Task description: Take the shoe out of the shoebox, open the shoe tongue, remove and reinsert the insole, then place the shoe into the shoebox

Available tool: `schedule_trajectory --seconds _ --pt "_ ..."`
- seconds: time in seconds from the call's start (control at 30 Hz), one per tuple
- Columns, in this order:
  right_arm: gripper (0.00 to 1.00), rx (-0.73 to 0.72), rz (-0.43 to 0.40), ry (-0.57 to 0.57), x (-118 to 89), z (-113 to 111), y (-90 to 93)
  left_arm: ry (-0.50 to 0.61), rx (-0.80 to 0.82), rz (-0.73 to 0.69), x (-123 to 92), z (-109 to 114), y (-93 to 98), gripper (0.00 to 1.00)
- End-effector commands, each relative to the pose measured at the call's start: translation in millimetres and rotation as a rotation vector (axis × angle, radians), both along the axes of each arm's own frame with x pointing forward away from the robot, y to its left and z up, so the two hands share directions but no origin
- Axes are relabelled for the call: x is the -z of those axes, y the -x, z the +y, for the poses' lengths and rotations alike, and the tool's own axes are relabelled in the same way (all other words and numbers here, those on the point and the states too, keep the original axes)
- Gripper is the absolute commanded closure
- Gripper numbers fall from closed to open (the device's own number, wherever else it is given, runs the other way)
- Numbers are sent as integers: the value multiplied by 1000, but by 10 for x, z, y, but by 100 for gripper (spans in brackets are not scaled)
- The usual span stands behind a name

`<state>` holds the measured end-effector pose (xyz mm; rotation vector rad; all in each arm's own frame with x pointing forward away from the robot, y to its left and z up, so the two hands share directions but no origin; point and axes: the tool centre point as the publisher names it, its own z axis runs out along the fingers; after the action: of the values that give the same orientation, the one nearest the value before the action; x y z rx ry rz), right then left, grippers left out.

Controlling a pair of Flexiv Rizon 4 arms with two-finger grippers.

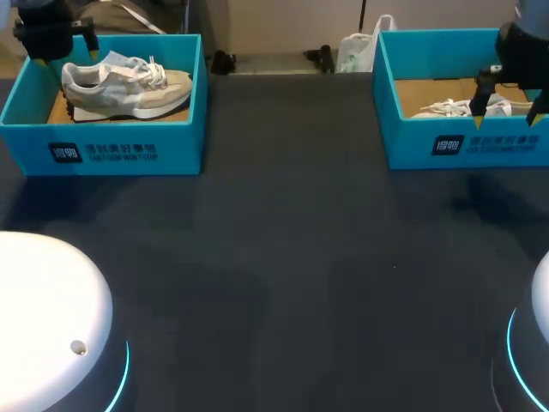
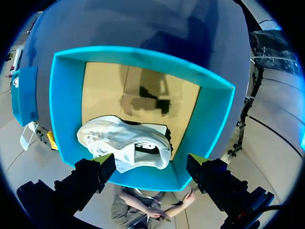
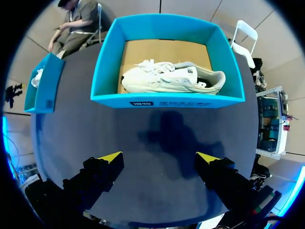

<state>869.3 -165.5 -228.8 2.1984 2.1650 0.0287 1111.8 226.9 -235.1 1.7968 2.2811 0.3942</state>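
Note:
Two blue shoeboxes stand at the table's far side. The left shoebox (image 1: 103, 150) holds a grey and white shoe (image 1: 127, 86) sitting upright. My left gripper (image 1: 56, 47) hangs open above that box's back left corner. In the left wrist view the left gripper (image 2: 151, 160) is over the near wall of the box (image 2: 66, 95), with the shoe (image 2: 124, 140) just ahead of it. The right shoebox (image 1: 463, 142) holds a white shoe (image 1: 455, 108). My right gripper (image 1: 508, 112) is open above its front wall. In the right wrist view the right gripper (image 3: 159, 157) is over the tabletop, short of the box (image 3: 167, 101) and shoe (image 3: 171, 78).
The dark tabletop (image 1: 292, 257) stretches between and in front of the two boxes. My arms' white bases (image 1: 43, 318) sit at the near left and near right corners. The left box (image 3: 45, 88) also shows off to the side in the right wrist view.

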Motion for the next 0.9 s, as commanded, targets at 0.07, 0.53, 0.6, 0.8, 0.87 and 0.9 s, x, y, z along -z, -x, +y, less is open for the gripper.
schedule_trajectory --seconds 0.07,0.53,0.6,0.8,0.87,0.9 --pt "0 1 -1 2 1 5 2 -4 4 14 102 116 -284 0" --pt "0 1 -1 2 1 5 2 -4 93 80 352 374 -533 27" --pt "0 1 -1 2 1 5 2 -1 89 92 393 397 -562 45" --pt "0 1 -1 2 1 5 2 14 137 128 485 424 -617 55" --pt "0 1 -1 2 1 5 2 6 158 129 518 433 -635 52" --pt "0 1 -1 2 1 5 2 4 159 132 543 443 -653 50"
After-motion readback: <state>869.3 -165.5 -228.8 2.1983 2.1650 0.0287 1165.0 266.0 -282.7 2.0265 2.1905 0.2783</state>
